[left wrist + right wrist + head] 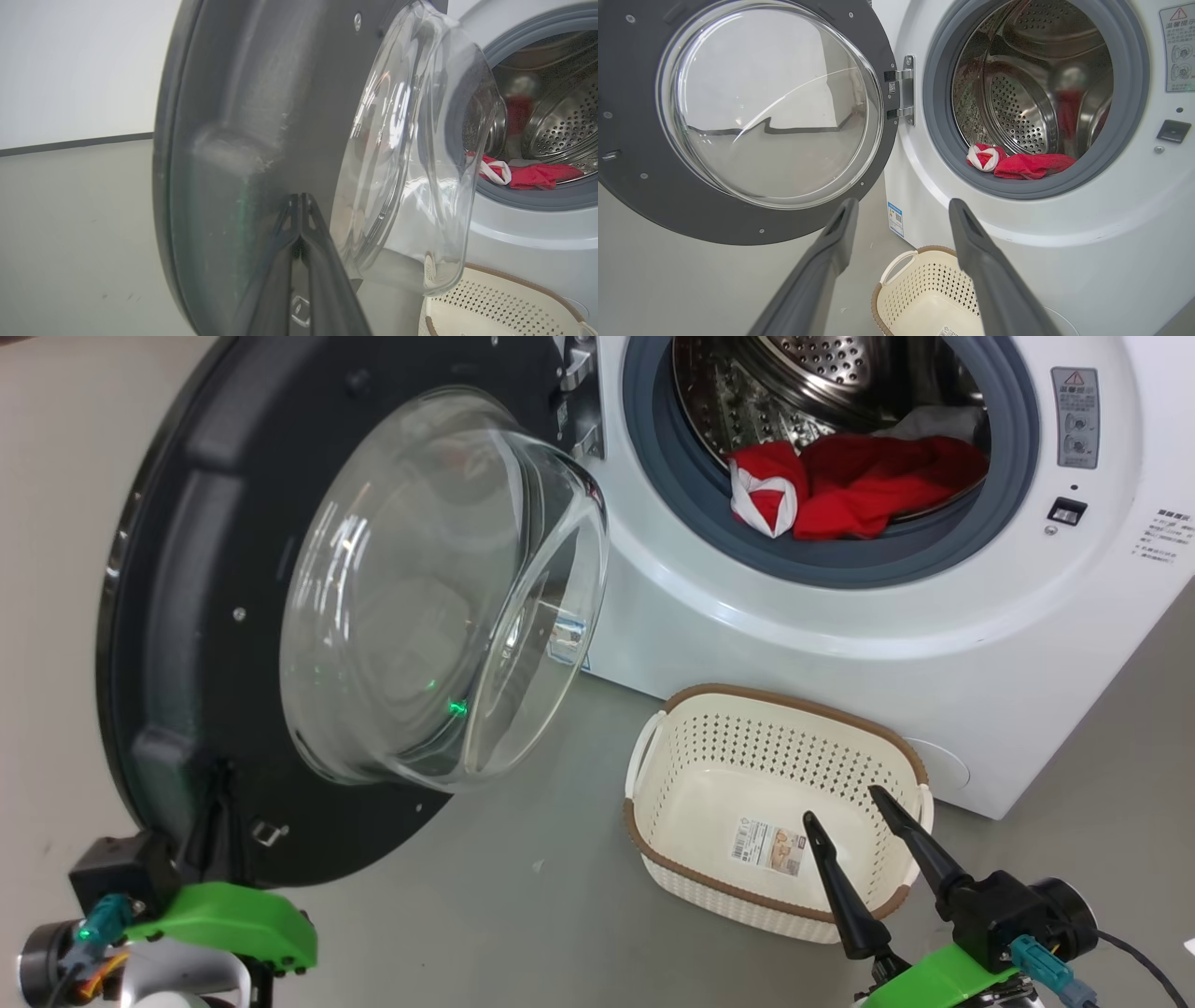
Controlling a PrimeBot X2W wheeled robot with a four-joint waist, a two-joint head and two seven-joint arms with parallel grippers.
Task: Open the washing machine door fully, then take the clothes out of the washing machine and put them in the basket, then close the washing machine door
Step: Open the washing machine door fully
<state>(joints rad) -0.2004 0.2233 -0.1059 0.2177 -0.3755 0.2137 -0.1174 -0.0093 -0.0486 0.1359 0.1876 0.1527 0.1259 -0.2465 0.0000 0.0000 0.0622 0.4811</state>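
Now the washing machine door (177,644) stands swung open across the left half of the head view, its clear glass bowl (439,588) bulging toward the middle of the frame. At the lower left, the left pincer (217,807) is closed with nothing between its jaws. In the left wrist view its two dark fingers (320,252) run pressed together up from the bottom edge, tips against the door's black inner face near its lower rim.

The washing machine (840,644) takes up the upper right. Its steel drum is exposed, and the clothes (868,485) — red fabric with a knot of white trim at the left — lie at the bottom of the opening, partly on the grey rubber ring (896,560).

The basket (775,702) sits on the floor (523,896) at lower centre-right, just in front of the machine, with a paper label on its bottom. The right pincer (840,803) hangs open at the lower right — fingers spread wide, gripping nothing, tips showing over the basket's right side.
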